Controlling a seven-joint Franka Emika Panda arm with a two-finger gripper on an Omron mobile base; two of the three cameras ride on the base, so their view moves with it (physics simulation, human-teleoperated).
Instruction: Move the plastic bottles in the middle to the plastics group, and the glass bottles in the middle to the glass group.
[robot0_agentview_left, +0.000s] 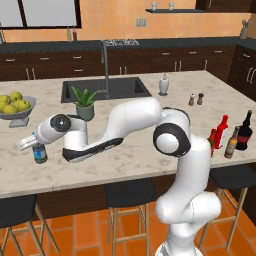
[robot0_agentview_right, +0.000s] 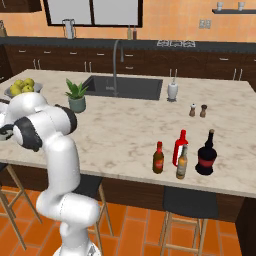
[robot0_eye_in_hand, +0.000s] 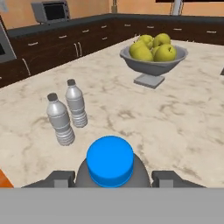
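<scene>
Robot arm (robot0_agentview_left: 135, 125): we record glossy white rounded link shells throughout, joined by dark charcoal collars. A large black ring with a grey centre marks one joint (robot0_agentview_left: 171, 140); a smaller matching disc sits on the wrist (robot0_agentview_left: 60, 122). A black stripe runs beneath the forearm. Two small dark grey finger tips (robot0_eye_in_hand: 59, 178), apparently blocky, though largely cropped.
</scene>
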